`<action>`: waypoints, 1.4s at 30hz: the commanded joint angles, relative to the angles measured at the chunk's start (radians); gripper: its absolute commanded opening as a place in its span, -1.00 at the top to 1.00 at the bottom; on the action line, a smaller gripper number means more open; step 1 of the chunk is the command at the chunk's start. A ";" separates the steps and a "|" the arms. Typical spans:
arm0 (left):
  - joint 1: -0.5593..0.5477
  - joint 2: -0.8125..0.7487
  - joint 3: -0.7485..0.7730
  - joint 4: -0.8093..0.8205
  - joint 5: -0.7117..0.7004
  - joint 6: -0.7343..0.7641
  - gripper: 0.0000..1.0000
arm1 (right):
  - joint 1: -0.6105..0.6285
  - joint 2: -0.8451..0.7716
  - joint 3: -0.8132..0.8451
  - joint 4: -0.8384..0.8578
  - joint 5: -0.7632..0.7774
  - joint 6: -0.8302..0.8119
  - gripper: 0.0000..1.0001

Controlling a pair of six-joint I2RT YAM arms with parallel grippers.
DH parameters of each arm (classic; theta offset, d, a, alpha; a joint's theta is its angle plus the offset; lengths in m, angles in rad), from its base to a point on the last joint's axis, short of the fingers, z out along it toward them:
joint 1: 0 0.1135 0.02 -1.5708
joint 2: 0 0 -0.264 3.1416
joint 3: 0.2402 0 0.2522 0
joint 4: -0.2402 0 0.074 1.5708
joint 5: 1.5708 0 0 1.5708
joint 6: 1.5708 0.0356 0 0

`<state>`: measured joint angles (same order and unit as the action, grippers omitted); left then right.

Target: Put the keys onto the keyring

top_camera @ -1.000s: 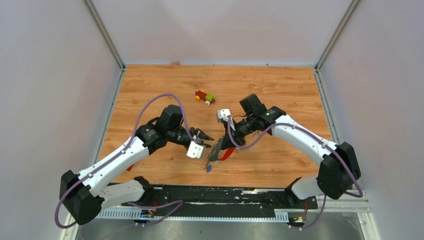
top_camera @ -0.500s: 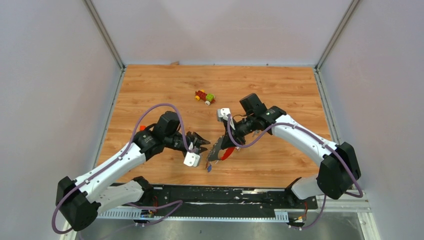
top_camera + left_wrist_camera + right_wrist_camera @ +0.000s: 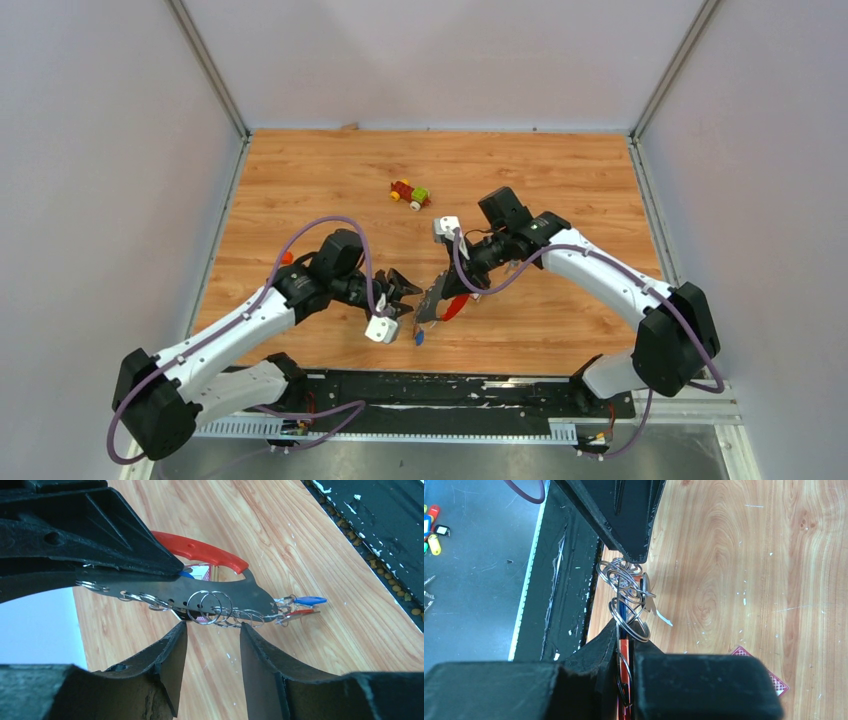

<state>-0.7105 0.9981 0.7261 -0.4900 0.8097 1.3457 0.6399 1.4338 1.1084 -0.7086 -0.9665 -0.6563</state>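
Observation:
My right gripper (image 3: 452, 292) is shut on the keyring (image 3: 434, 298), holding its grey fob (image 3: 200, 592) and red fob (image 3: 205, 552) edge-on above the table. Several thin metal rings (image 3: 210, 607) hang along the grey fob. At its far end hang two keys, one with a blue head (image 3: 310, 600) and one with a red head (image 3: 300, 613). My left gripper (image 3: 212, 630) is open, its fingertips just under the rings with nothing between them. In the right wrist view the rings (image 3: 626, 595) bunch in front of my right gripper (image 3: 626, 641).
A red-yellow-green toy car (image 3: 410, 194) sits farther back on the wooden table (image 3: 560, 170). A pink packet (image 3: 769, 677) lies on the wood beside the right gripper. The black base rail (image 3: 470, 385) runs along the near edge, close to both grippers.
My left gripper has moved nearer the table's front edge, close to the keyring, and its jaws have opened wider. The right gripper has held still with the keyring.

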 commanded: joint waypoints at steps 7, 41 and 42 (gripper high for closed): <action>-0.030 0.042 -0.001 0.102 0.034 -0.026 -0.02 | -0.004 0.008 0.050 0.008 -0.039 -0.012 1.00; -0.034 0.021 -0.061 0.287 0.020 -0.276 0.26 | -0.005 0.028 0.059 -0.013 -0.031 -0.032 1.00; -0.034 0.021 -0.060 0.293 0.018 -0.281 0.28 | -0.005 0.028 0.060 -0.014 -0.030 -0.034 1.00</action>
<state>-0.7391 1.0325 0.6659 -0.2775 0.8204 1.1236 0.6361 1.4597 1.1194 -0.7441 -0.9489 -0.6651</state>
